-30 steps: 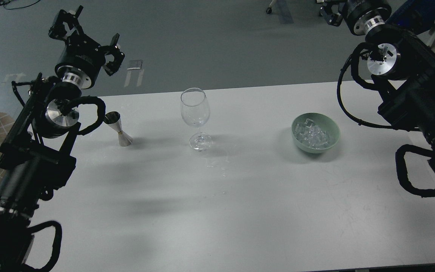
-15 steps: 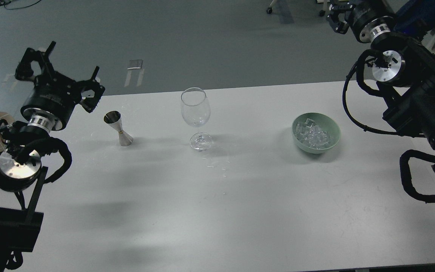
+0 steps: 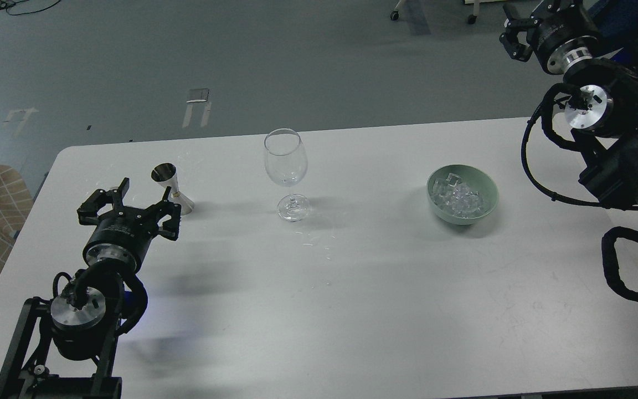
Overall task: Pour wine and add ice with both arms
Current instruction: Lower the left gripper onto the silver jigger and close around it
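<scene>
Head view: left gripper spread wide, empty, beside steel jigger; should centre on its waist, keeping it upright.

Even, fairly dim overhead light falls on the white table, leaving its near right part a little brighter and its surface matte with no strong glare. Soft, blurred shadows spread near the left edge beneath the left arm, and fainter ones lie just right of the wine glass and at the left and near sides of the green bowl. Focus is sharp across the table, with small bright glints on the glass rim, the ice and the arms' silver discs.
</scene>
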`<action>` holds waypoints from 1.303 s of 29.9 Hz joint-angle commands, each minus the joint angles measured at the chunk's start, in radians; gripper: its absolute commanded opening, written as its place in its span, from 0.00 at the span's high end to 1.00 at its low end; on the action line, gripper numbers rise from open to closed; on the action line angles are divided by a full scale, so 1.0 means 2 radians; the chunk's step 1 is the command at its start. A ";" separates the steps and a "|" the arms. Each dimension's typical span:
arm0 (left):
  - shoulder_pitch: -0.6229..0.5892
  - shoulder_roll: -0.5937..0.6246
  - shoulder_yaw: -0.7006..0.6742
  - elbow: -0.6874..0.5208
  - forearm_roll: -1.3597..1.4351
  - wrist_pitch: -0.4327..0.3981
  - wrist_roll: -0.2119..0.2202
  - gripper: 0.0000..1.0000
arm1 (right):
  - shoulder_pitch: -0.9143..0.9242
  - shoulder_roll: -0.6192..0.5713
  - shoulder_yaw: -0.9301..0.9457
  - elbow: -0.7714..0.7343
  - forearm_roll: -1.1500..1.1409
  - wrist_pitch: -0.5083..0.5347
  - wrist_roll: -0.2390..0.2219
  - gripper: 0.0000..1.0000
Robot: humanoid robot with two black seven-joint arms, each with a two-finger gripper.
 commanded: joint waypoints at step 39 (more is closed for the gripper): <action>-0.192 -0.007 0.000 0.371 -0.020 -0.127 -0.040 0.42 | -0.005 -0.009 -0.016 0.001 -0.002 0.001 -0.001 0.00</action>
